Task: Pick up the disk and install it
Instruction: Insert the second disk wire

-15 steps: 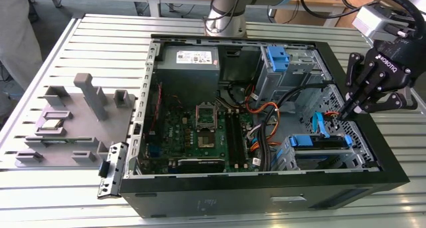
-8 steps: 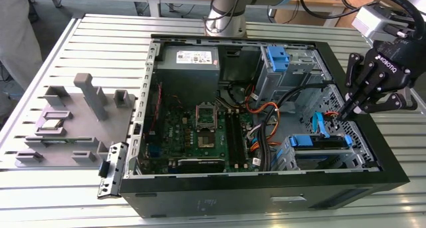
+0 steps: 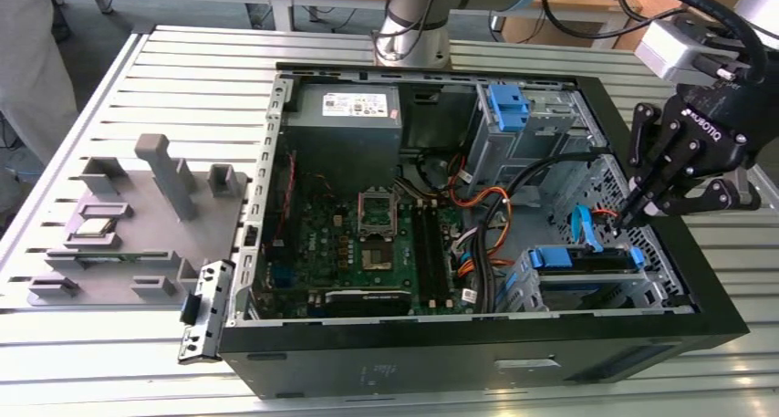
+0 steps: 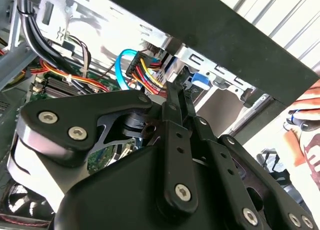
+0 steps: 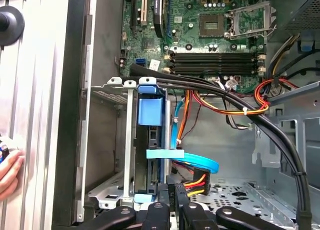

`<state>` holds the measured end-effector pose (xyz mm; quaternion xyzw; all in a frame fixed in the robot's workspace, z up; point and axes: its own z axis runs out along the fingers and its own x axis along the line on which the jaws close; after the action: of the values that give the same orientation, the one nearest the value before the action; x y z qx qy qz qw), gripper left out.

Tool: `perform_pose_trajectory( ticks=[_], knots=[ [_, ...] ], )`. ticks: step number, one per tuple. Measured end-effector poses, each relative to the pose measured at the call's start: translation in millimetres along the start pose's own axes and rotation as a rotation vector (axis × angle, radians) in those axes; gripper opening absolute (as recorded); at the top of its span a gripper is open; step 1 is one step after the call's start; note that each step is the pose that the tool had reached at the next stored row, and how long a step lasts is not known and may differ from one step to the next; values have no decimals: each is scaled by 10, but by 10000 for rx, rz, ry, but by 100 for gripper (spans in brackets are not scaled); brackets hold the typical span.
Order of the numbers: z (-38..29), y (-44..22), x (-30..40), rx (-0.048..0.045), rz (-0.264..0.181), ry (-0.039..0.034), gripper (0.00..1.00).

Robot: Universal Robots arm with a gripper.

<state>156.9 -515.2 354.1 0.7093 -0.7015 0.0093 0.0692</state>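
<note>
Hovering tool, closed, beside disk

The disk sits mostly hidden, apparently inside its bay.

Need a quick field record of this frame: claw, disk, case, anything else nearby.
claw: over the drive bay at the exterior view's right, fingers close together, apparently a wire between them
disk: in its blue carrier, seated in the lower bay of the case; also seen in the first wrist view
case: open, lying on its side, motherboard exposed
cables: blue data cable beside the disk
person: hand outside the case wall
</note>
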Motion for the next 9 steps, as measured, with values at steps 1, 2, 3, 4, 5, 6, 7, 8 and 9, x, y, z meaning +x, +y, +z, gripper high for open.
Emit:
perform_pose_trajectory(
  ticks=[1, 2, 3, 4, 5, 6, 7, 8, 9],
  knots=[
    [3, 5, 7, 50, -8, 1, 17],
    [7, 10, 13, 104, -19, 2, 17],
    [10, 13, 19, 163, -31, 3, 17],
    [14, 17, 25, 221, -42, 6, 17],
    [17, 23, 32, 276, -48, 9, 17],
    [21, 31, 41, 326, -50, 11, 17],
    [27, 43, 51, 371, -50, 11, 17],
    [34, 55, 59, 409, -50, 9, 17],
    [40, 69, 67, 442, -51, 10, 17]
  ],
)
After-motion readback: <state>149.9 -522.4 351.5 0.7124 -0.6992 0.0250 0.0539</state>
